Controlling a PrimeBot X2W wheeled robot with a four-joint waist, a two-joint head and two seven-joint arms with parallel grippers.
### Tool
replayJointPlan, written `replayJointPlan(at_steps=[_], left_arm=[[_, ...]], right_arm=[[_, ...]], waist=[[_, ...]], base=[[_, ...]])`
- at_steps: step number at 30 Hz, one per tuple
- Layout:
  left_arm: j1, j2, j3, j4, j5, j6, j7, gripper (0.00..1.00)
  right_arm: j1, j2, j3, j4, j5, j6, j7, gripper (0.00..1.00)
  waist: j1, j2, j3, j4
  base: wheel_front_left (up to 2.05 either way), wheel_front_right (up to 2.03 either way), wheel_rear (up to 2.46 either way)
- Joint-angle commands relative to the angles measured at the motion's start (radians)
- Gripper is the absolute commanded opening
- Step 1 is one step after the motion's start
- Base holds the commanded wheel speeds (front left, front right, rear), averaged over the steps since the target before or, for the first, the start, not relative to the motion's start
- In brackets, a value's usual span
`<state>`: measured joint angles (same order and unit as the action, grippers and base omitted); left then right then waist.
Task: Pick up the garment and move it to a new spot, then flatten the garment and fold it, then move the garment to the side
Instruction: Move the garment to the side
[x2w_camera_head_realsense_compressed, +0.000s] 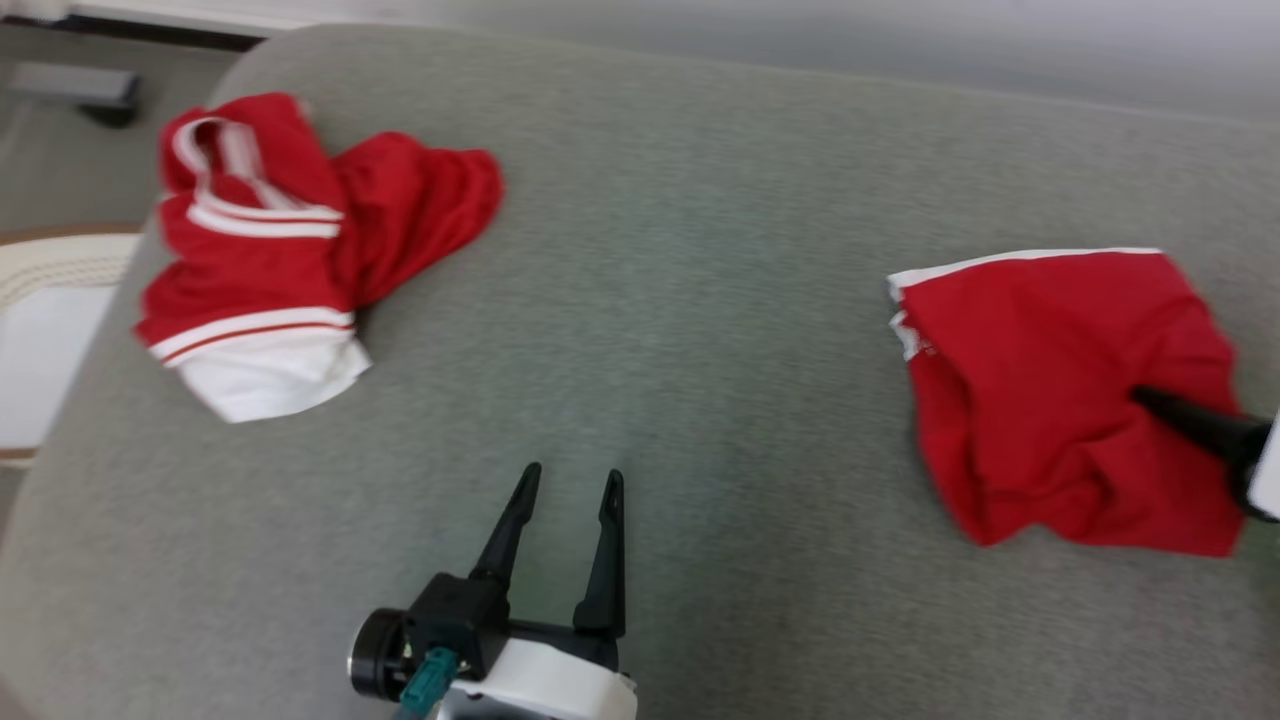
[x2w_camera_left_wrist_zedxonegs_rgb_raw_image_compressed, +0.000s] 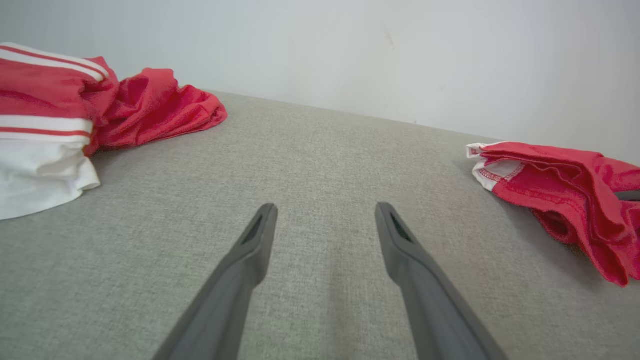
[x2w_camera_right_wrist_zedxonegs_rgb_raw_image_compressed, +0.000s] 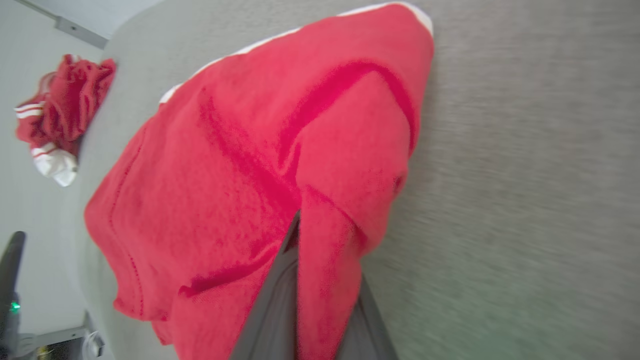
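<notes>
The garment (x2w_camera_head_realsense_compressed: 1050, 390) is a crumpled red piece with white trim, lying at the right of the grey cushioned surface (x2w_camera_head_realsense_compressed: 680, 300). My right gripper (x2w_camera_head_realsense_compressed: 1145, 395) comes in from the right edge and is shut on a fold near the garment's right side. In the right wrist view a ridge of the garment (x2w_camera_right_wrist_zedxonegs_rgb_raw_image_compressed: 260, 150) runs down between the fingers of the right gripper (x2w_camera_right_wrist_zedxonegs_rgb_raw_image_compressed: 298, 222). My left gripper (x2w_camera_head_realsense_compressed: 573, 472) stands open over bare surface at the bottom middle, holding nothing. The left wrist view has the left gripper (x2w_camera_left_wrist_zedxonegs_rgb_raw_image_compressed: 326, 206) pointing between both cloth heaps, with the garment (x2w_camera_left_wrist_zedxonegs_rgb_raw_image_compressed: 560, 195) at its right.
A second heap of red and white striped clothes (x2w_camera_head_realsense_compressed: 280, 240) lies at the far left of the surface, also seen as the heap (x2w_camera_left_wrist_zedxonegs_rgb_raw_image_compressed: 75, 110) and the heap (x2w_camera_right_wrist_zedxonegs_rgb_raw_image_compressed: 60, 110). The surface's rounded left edge drops to the floor, where a pale object (x2w_camera_head_realsense_compressed: 50, 330) stands.
</notes>
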<state>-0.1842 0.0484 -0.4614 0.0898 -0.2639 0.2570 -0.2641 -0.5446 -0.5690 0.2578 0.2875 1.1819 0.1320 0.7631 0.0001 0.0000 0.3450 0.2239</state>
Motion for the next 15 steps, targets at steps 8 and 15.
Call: replayJointPlan(at_steps=[8,15], left_arm=[[-0.056,0.004,0.013,0.022,0.05,-0.026,0.0,1.0],[-0.061,0.005,0.008,0.047,0.065,-0.037,0.0,1.0]], right_arm=[[-0.018,-0.247,0.05,-0.008,-0.208,-0.003,-0.101,0.0],[-0.049,-0.338,0.106,0.217,-0.462,-0.003,-0.286,0.31]], waist=[[-0.0001,0.0,0.04,-0.168],[-0.0001,0.0,0.05,-0.195]], base=[[0.0,0.0,0.0],[0.0,0.0,0.0]])
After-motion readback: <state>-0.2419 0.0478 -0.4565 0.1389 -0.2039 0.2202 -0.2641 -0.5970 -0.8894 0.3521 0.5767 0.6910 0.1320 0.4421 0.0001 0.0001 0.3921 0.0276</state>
